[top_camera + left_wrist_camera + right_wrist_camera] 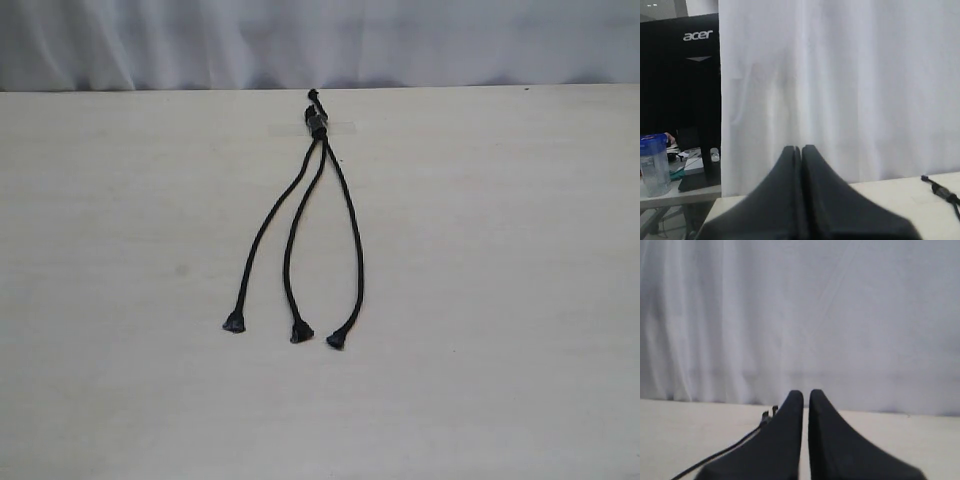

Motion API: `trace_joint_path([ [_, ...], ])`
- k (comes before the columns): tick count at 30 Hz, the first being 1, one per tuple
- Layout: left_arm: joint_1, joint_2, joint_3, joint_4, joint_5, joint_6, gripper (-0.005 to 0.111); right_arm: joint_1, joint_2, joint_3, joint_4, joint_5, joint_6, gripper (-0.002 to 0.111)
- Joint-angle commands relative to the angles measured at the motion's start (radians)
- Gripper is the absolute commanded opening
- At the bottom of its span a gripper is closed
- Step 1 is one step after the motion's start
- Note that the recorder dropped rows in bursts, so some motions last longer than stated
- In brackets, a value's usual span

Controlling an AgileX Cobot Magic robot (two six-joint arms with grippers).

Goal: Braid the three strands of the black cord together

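Pale wooden table (120, 300) before a white curtain (320, 40); black Acer monitor (680, 75) beyond

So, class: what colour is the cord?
The cord is black, clearest in the exterior view.

The left gripper (801, 148) had two smooth, matte black fingers (832, 202), broad at the base and tapering to rounded tips. The right gripper (806, 393) looked alike.

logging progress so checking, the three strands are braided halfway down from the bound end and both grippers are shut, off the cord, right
Not braided. The exterior view shows the three strands fanning out loose from the bound end of the black cord to separate tips. The rest holds: the left gripper and the right gripper are shut, off the cord.
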State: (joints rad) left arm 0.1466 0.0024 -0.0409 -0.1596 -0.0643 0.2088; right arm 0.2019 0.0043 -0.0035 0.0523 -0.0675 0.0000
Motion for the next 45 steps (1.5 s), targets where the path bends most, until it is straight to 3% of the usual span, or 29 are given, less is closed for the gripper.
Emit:
trace_joint_path([
  [1, -0.003, 0.001, -0.013, -0.070, -0.008, -0.007, 0.000, -0.006, 0.028, -0.071, 0.034, 0.193, -0.011, 0.004],
  [11, 0.074, 0.558, -0.354, -0.034, 0.445, -0.007, 0.000, -0.006, 0.612, -0.436, 0.048, 0.661, -0.011, 0.004],
  [16, 0.074, 0.810, -0.461, -0.077, 0.537, -0.003, 0.000, -0.006, 0.895, -0.514, 0.235, 0.592, -0.011, 0.004],
  [20, 0.074, 0.895, -0.466, -0.107, 0.555, -0.018, 0.000, -0.004, 1.056, -0.520, 0.325, 0.480, -0.019, 0.004],
  [23, 0.074, 0.931, -0.476, -0.210, 0.582, -0.023, 0.000, 0.023, 1.186, -0.583, 0.332, 0.503, -0.095, 0.004],
  [31, 0.072, 1.077, -0.583, -0.209, 0.780, -0.023, 0.000, 0.263, 1.561, -0.908, 0.289, 0.622, -0.105, 0.004],
  [37, -0.043, 1.165, -0.657, -0.063, 0.811, -0.159, 0.000, 0.422, 1.826, -1.174, 0.083, 0.736, 0.076, 0.006],
  [41, -0.156, 1.220, -0.697, 0.070, 0.828, -0.303, 0.000, 0.480, 1.963, -1.345, -0.043, 0.883, 0.177, 0.021],
  [45, -0.214, 1.251, -0.729, 0.095, 0.839, -0.329, 0.000, 0.511, 2.061, -1.455, -0.062, 0.932, 0.179, 0.036],
])
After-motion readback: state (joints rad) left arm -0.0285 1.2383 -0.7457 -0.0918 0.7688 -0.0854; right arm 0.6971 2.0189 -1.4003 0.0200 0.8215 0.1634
